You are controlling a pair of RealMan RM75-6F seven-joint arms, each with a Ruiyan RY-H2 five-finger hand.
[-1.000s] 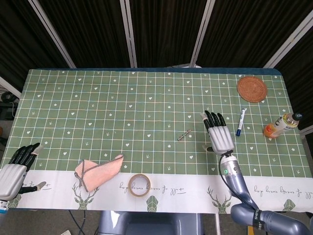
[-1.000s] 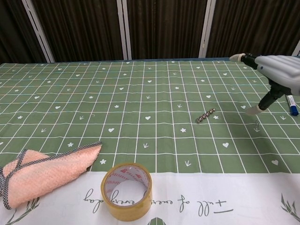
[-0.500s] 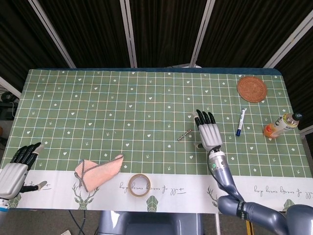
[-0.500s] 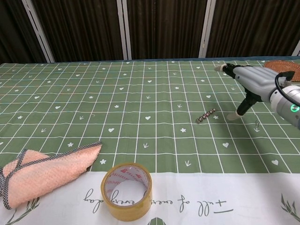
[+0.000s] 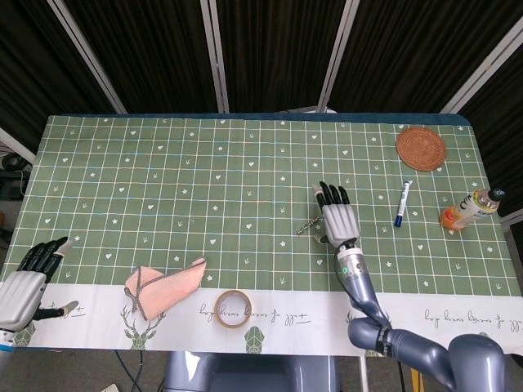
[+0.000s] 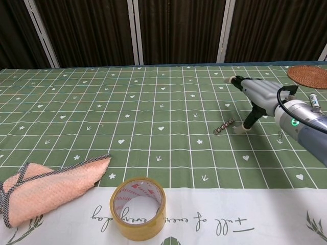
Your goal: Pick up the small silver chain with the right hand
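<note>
Silver chain [image 6: 224, 125] lies on the green bench [image 5: 163, 180], just beside the right hand [image 6: 255, 94], whose fingers [image 5: 331, 194] are apart and hold nothing, thumb tip down near it.

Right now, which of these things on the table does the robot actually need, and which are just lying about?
Needed:
- small silver chain
- right robot hand, open, just beside the chain

Lying about:
- pink cloth
- tape roll
- blue pen
- woven coaster
- orange bottle
- left robot hand, idle at the table edge
</note>
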